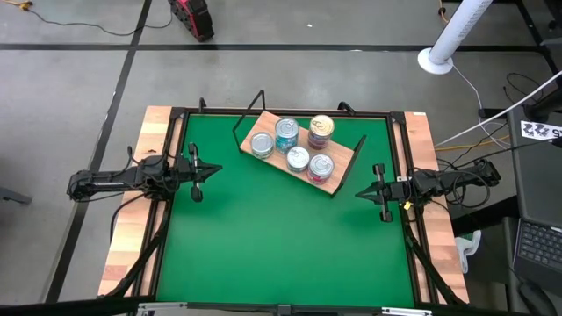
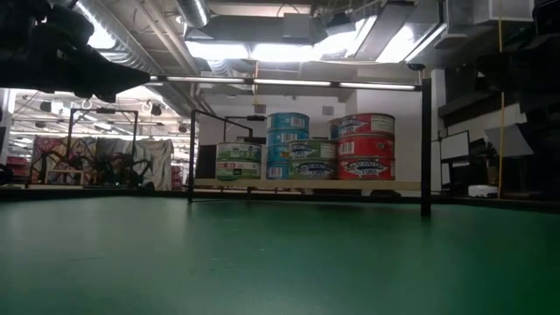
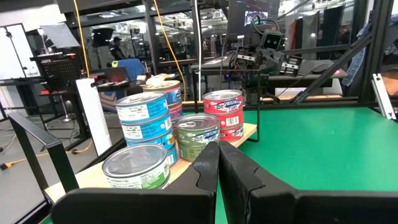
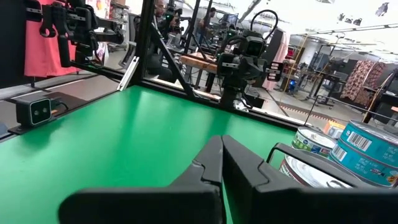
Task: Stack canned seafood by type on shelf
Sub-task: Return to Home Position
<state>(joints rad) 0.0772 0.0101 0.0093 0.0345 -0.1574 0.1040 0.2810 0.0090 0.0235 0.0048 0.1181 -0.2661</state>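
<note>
Observation: all the canned seafood point(image 1: 298, 159) in view stands on the shelf point(image 1: 342, 160), which lies at an angle on the far half of the desk point(image 1: 281, 246). From above you count five tin tops, one of them gold. The level view shows stacks of differing height: a blue stack and a red stack rise tallest, with green and teal tins lower beside them. No tin is loose on the green surface.

Left gripper point(image 1: 195, 173): at the left desk edge, well apart from the shelf, fingers pressed together, nothing held. Right gripper point(image 1: 379, 189): at the right desk edge, near the shelf's right end but not touching it, fingers likewise pressed together and empty.

Judgement: sorting looks complete; the step in hand is the retreat to the rest pose, and both arms appear at or close to it.

Next move: little is called for. You need only let each arm settle fully. Watch the right arm, since the shelf's wire support and the nearest stack are close. A sideways brush there could topple the tall stacks.
</note>
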